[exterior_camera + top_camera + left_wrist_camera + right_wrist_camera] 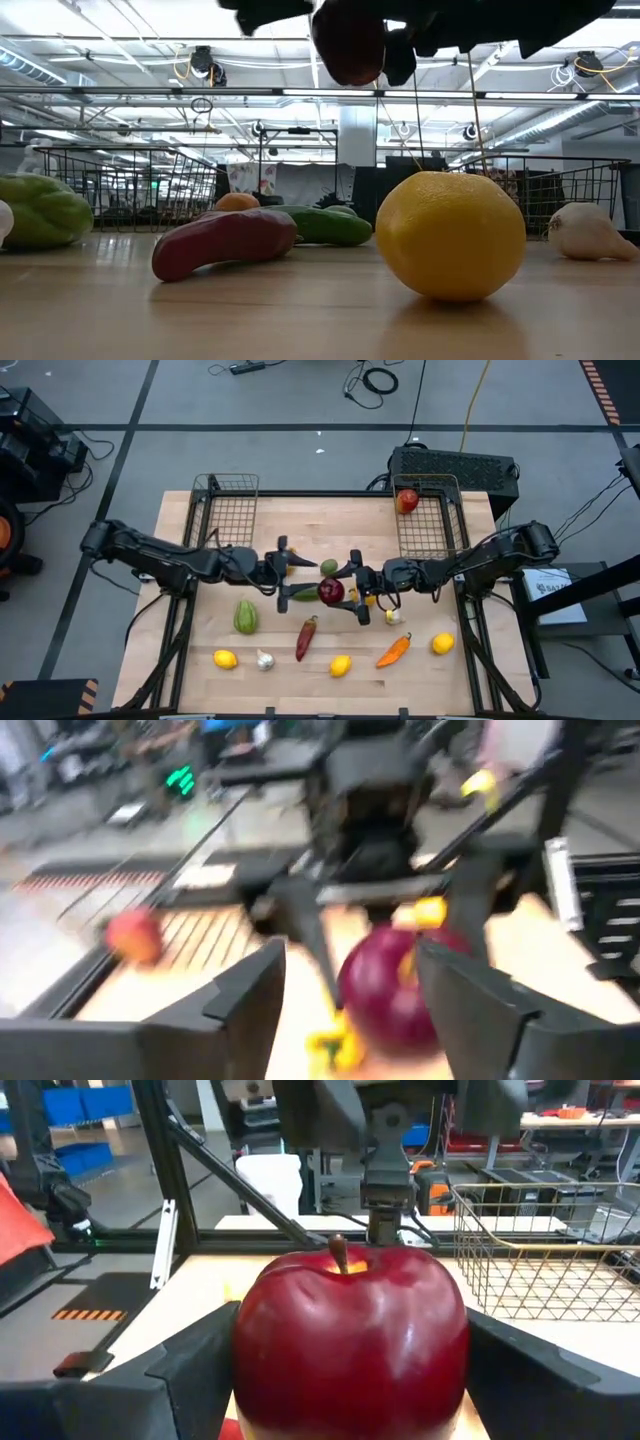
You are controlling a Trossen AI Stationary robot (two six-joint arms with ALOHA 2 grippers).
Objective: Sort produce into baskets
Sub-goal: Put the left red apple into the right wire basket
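Apple (350,1340) clamped in right gripper (357,593); left gripper (283,572) open. High and left wrist views show another apple (406,501) inside right basket (428,520).

A pale wooden table (190,670) stands on a grey floor (300,400) crossed by dark seams, with black cables (375,378) and a yellow cable (470,405) trailing over it. Orange-and-black hazard tape (597,385) marks the floor at one corner. A black box (455,465) sits at the table's far edge. Seen level across the table, the room has a white ceiling hung with pipes (300,92), strip lights (100,45) and a white column (357,135). Blue bins (85,1105) stand on shelving farther off.
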